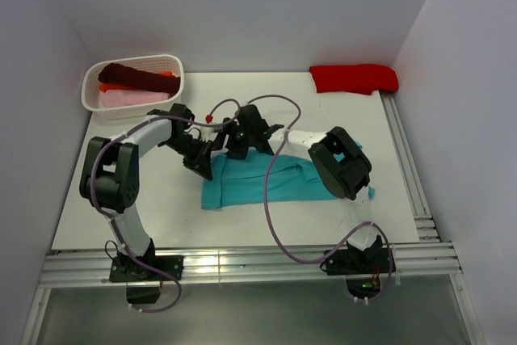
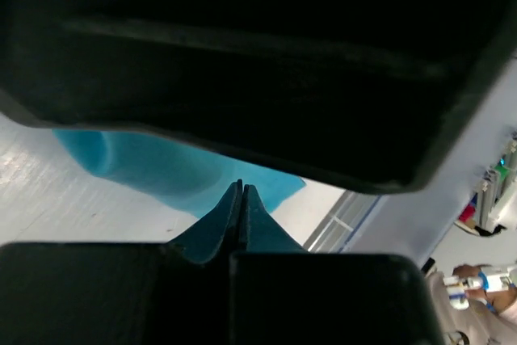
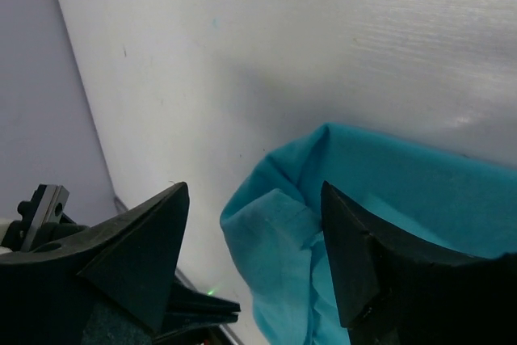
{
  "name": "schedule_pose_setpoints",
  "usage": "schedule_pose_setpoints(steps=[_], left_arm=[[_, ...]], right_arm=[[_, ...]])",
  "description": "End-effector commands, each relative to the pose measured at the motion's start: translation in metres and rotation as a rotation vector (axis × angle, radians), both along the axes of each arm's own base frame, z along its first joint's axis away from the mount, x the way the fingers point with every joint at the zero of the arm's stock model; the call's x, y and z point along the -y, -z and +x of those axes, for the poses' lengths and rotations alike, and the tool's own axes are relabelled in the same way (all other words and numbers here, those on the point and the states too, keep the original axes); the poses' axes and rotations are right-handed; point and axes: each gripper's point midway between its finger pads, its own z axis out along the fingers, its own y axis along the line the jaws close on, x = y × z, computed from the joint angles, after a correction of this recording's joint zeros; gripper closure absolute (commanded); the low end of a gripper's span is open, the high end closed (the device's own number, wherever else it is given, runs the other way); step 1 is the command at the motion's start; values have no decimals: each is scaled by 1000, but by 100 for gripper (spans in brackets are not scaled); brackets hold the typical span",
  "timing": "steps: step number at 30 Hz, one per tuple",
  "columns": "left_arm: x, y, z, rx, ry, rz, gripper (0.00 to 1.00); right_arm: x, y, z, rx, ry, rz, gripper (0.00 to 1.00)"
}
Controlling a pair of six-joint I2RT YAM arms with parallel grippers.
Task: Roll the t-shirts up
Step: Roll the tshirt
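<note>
at the far left corner of the worktop (image 1: 339,119) stands a white basket (image 1: 109,107) holding three rolled t-shirts: a dark maroon one (image 1: 133,76) on top, an orange one (image 1: 107,86) under it and a pink one (image 1: 129,97) nearest the front wall.

just right of the basket the left arm (image 1: 121,175) reaches in towards the middle. its jaws are pressed together, tip against tip, at the far left corner of the teal t-shirt (image 1: 238,187). in the left wrist view the closed tips sit against the edge of the teal cloth (image 2: 161,171); whether any cloth is pinched between them cannot be told.

the right arm (image 1: 339,163) crosses over the shirt from the near right, and its jaws sit just beside the left ones at the shirt's far edge. they stand wide apart, with a rumpled fold of the teal cloth (image 3: 388,199) lying between and below them, held by neither.

the teal t-shirt lies folded into a long flat band across the middle of the worktop, partly hidden under the right arm.

at the far right corner, well apart from the rest, lies a bright red t-shirt (image 1: 353,78), bundled.
</note>
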Motion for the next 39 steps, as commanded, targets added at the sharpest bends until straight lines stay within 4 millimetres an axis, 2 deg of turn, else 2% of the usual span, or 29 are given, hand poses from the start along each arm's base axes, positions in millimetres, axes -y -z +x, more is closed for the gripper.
schedule_pose_setpoints(steps=[1, 5, 6, 10, 13, 17, 21, 22, 27, 35, 37, 38, 39], left_arm=[[3, -1, 8, 67, -26, 45, 100], [5, 6, 6, 90, -37, 73, 100], [8, 5, 11, 125, -44, 75, 100], [15, 5, 16, 177, -49, 74, 100], [19, -14, 26, 278, -85, 34, 100], [11, -46, 48, 425, -178, 65, 100], [8, -63, 56, 449, -231, 75, 100], [8, -66, 57, 460, -237, 79, 100], [-1, -80, 66, 509, -274, 116, 100], [-11, -98, 78, 513, -302, 128, 100], [-15, -103, 81, 515, -306, 131, 100], [-15, -102, 81, 507, -302, 131, 100], [-16, -103, 81, 506, -303, 132, 100]], right_arm=[[-14, -8, -5, -10, -51, 96, 25], [-19, -2, -10, -42, -73, 118, 23], [-19, 0, -14, -61, -80, 128, 23], [-24, -6, -18, -71, -91, 212, 20], [-26, -7, -20, -77, -91, 239, 19], [-28, -7, -20, -94, -84, 274, 19], [-32, -12, -19, -95, -91, 318, 20], [-33, -8, -19, -103, -89, 317, 20], [-36, -3, -19, -120, -96, 325, 33], [-39, 2, -13, -105, -106, 283, 37], [-41, 3, -13, -108, -111, 276, 48], [-43, 0, -11, -100, -113, 276, 58], [-43, 1, -11, -102, -112, 266, 61]])
